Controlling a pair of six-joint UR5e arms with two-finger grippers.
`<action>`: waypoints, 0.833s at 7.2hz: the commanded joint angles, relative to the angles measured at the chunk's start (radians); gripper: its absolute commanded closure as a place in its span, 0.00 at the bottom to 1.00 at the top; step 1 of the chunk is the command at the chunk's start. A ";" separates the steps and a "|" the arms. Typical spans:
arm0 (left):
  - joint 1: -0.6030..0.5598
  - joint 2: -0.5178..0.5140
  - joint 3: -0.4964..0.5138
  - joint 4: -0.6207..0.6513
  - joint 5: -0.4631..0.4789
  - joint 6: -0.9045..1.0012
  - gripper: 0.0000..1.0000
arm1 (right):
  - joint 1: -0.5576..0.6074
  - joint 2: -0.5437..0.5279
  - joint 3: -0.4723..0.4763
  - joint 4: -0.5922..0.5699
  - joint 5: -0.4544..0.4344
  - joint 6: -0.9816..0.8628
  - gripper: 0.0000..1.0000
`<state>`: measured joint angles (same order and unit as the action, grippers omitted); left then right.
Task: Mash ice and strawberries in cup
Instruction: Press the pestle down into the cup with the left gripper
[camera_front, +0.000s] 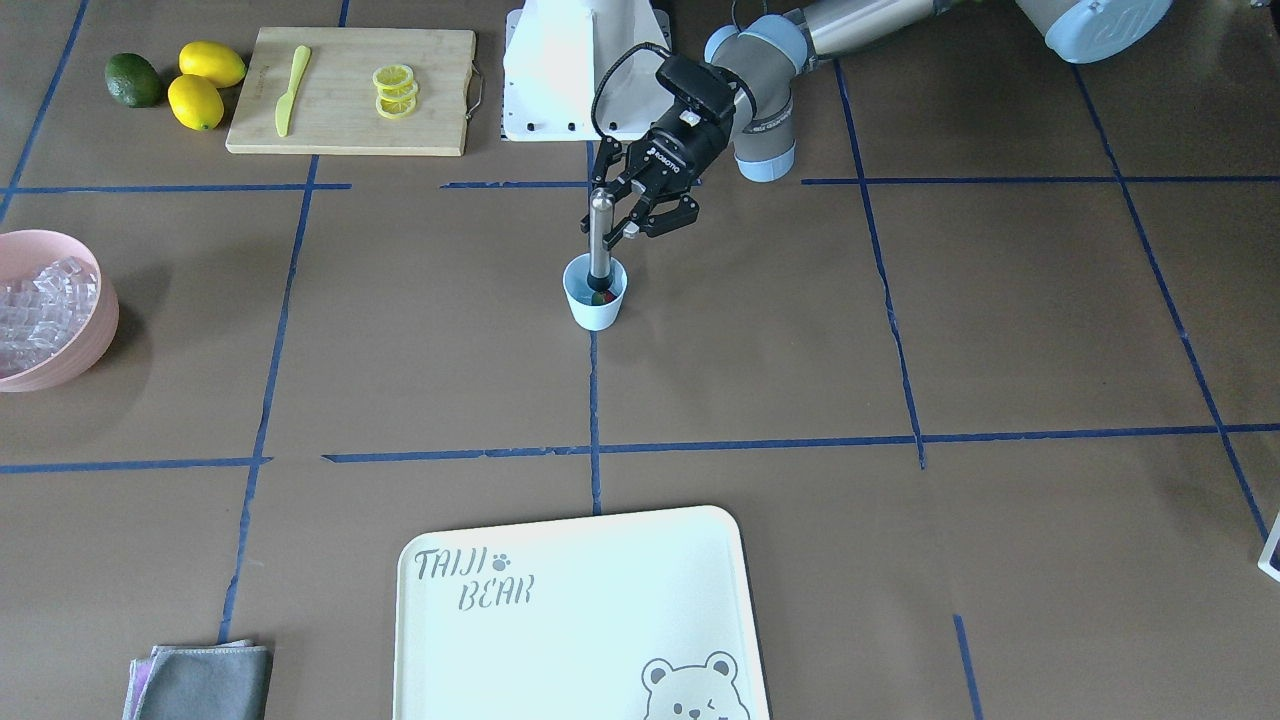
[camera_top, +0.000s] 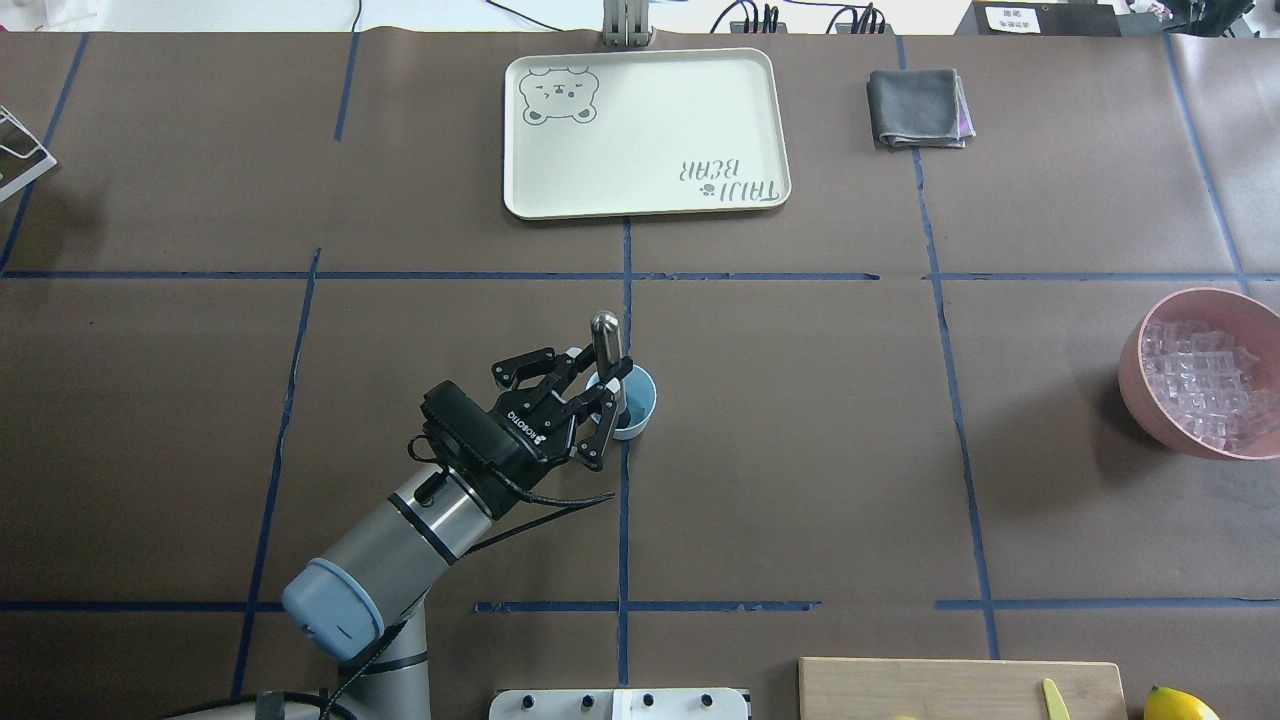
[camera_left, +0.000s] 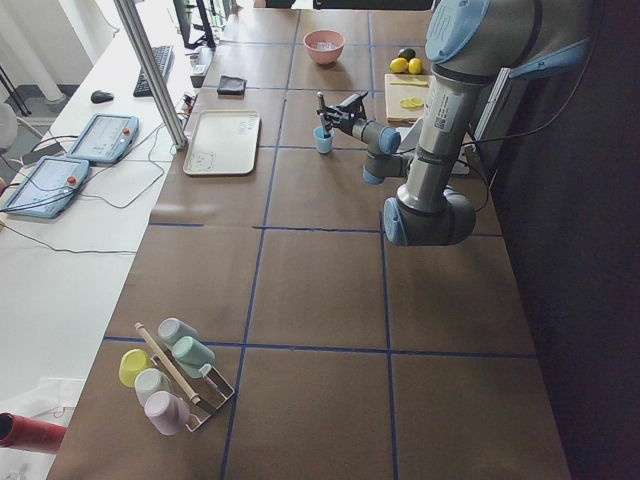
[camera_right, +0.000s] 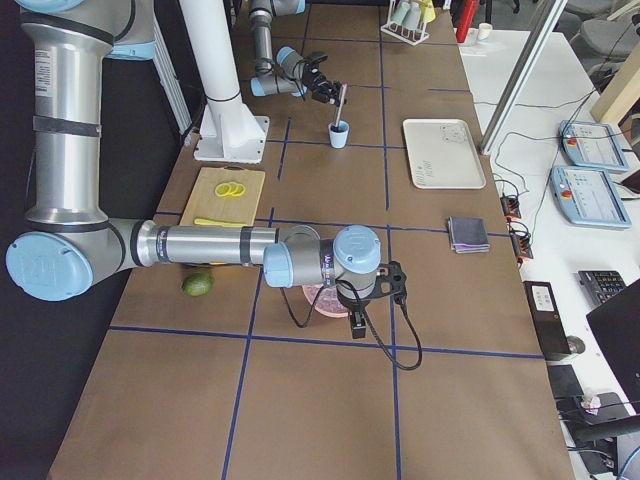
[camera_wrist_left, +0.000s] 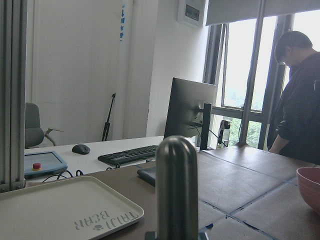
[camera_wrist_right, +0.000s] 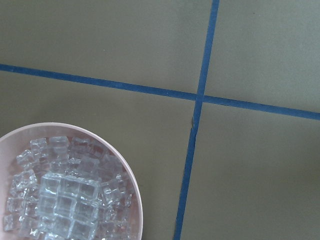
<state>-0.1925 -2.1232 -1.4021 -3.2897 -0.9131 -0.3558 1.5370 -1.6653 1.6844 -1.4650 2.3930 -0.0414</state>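
We judge mashing unfinished: the muddler (camera_top: 606, 345) stands on strawberries (camera_front: 606, 297) in the cup (camera_top: 641, 402), the left gripper (camera_top: 597, 390) closed on the muddler. The right gripper (camera_right: 358, 322) is open and empty.

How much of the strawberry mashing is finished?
Done: a strawberry sits in the cup, and the metal muddler stands in it. In hand: the left gripper is at the muddler, jaws closed on it. Left: the mashing itself, probably. I can't see ice in the cup; the ice lies in the pink bowl.
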 joint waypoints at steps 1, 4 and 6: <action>0.004 0.000 0.002 -0.001 0.002 0.000 1.00 | 0.000 -0.001 0.001 0.000 0.000 0.000 0.00; 0.002 0.002 -0.040 0.001 -0.003 0.000 1.00 | 0.000 0.004 0.000 0.000 0.000 0.000 0.01; -0.010 0.019 -0.173 0.036 -0.009 0.009 1.00 | 0.000 0.001 0.001 0.000 0.002 0.000 0.01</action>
<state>-0.1946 -2.1127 -1.5038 -3.2733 -0.9184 -0.3508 1.5370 -1.6624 1.6854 -1.4650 2.3933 -0.0414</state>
